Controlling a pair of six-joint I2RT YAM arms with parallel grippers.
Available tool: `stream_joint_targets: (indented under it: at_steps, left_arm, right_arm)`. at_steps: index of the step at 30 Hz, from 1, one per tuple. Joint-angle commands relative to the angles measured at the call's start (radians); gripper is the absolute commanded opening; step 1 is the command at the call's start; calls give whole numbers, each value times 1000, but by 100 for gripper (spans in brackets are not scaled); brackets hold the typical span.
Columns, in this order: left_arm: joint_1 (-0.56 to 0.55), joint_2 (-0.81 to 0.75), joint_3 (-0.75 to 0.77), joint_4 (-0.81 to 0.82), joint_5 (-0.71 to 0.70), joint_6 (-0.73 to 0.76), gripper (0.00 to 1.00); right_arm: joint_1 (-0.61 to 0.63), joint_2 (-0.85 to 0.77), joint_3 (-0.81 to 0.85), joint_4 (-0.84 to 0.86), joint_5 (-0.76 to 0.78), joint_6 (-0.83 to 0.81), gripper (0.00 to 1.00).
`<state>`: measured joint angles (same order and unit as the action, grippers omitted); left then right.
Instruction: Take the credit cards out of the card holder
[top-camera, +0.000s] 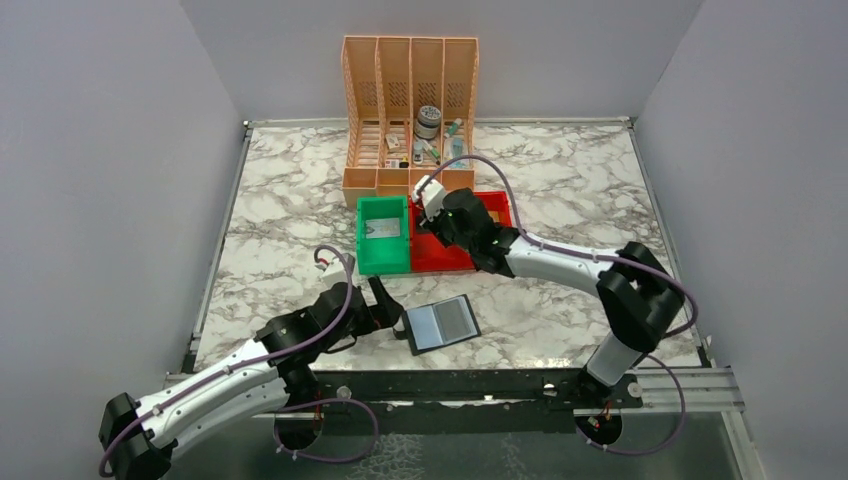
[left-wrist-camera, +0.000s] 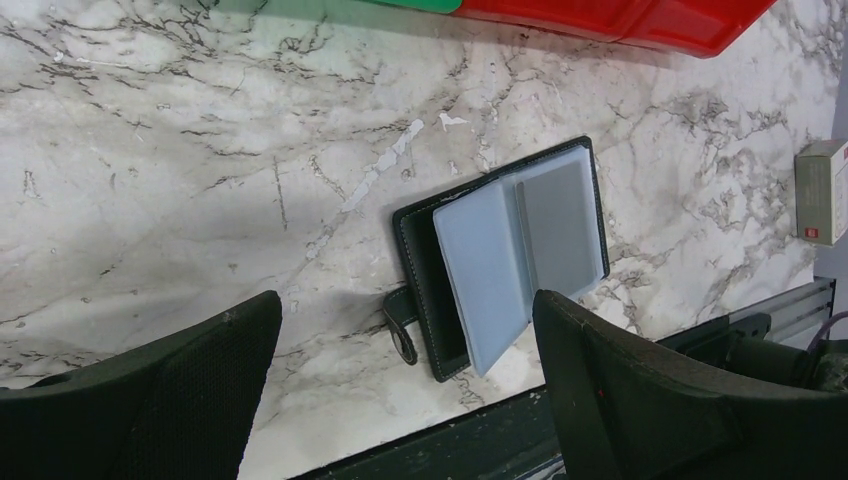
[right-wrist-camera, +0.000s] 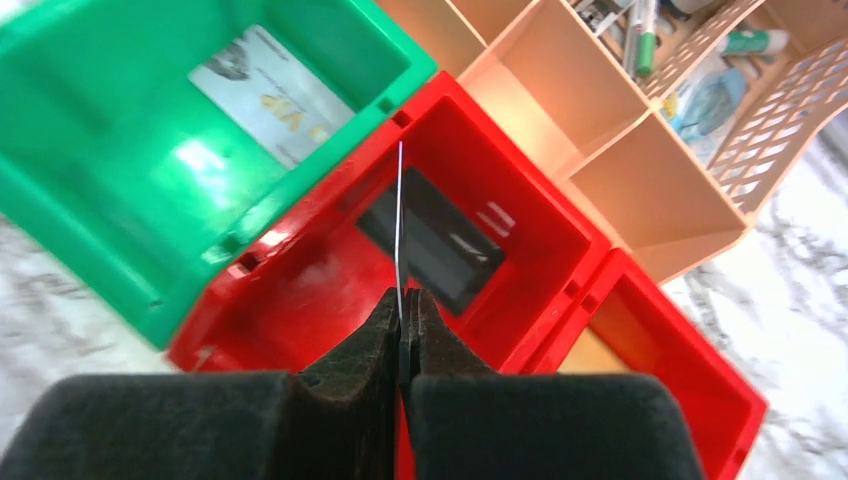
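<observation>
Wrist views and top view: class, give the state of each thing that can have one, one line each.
Wallet, open, lying flat.
Grey card, in the wallet's sleeve.
Green bin, holds one pale card.
Red bin, holds one dark card.
Left claw, open, empty.
Right claw, shut on thin card.

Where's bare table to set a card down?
Bare marble left of the green bin and organizer; also far right, beyond the red bins. Crowded: centre bins, and near edge around the card holder.
</observation>
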<state>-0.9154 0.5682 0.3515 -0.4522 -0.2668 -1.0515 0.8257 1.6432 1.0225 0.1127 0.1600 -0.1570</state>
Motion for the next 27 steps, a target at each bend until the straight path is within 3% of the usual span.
stream_joint_targets:
  at_steps: [1, 7, 19, 27]
  left_arm:
    - [4, 10, 42, -20, -18, 34, 99]
    - [6, -31, 23, -19, -20, 23, 99]
    - [4, -83, 21, -21, -1, 19, 99]
    - [5, -76, 26, -18, 16, 16, 99]
  right_arm:
    - [-5, 90, 93, -81, 109, -221, 1]
    - [-5, 154, 110, -58, 173, -345, 1]
    - [-5, 273, 159, -62, 85, -515, 1]
    - [-5, 324, 212, -113, 37, -540, 1]
